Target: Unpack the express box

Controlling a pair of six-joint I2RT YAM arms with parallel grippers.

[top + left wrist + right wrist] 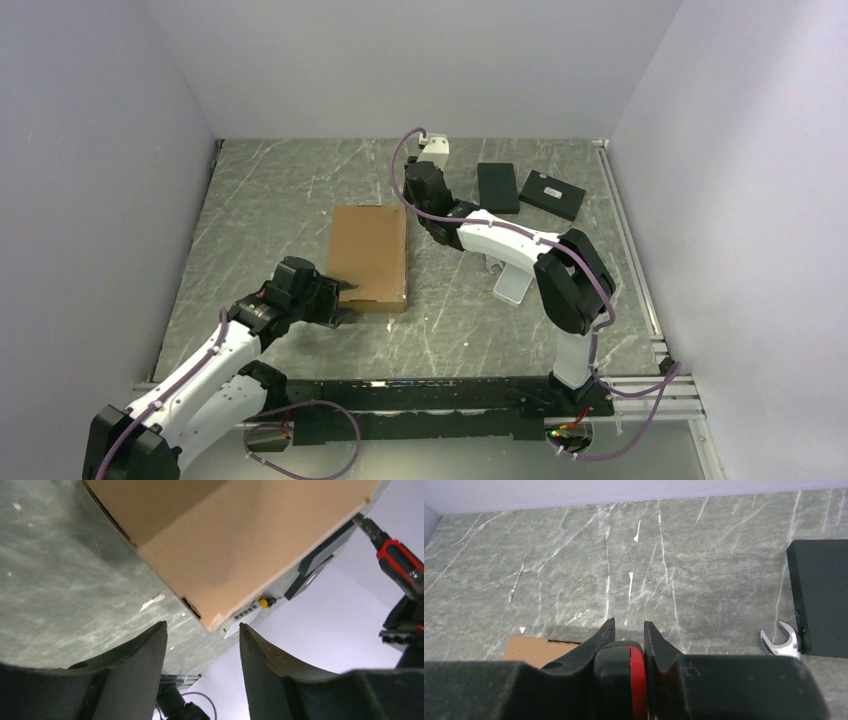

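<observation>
Arms both reach in on the express box (368,255), which lies flat w/ lid down about mid-table (270,190), long side running front to back. L arm stretches low from its base at the near left, forearm angled up and rightward, putting the left pincer (345,299) at the box's near-left corner. Its wrist cam shows the fingers (135,675) standing well apart w/ that cardboard corner just past the tips. Can't tell whether either one touches it. R arm rises from its base, folds at a high elbow, then runs fwd and left, so the right pincer (412,192) hangs by the box's far-right corner. It's clamped tight on a black-and-red tool (624,680). Its own cam shows only a chunk of handle wedged between the fingers, so the tool type is hard to call. The L wrist cam catches that tool at a distance, thin metal tip aimed at the box's far corner, contact unclear. Most of the box is cut off in the R wrist view: just a sliver of corner shows low left. Right of the R wrist sit a black box (498,187) and a second black box (552,194), slightly apart. A silver wrench (781,641) lies against a black box's edge in the R wrist view; from overhead I can't pick it out near the arm.
</observation>
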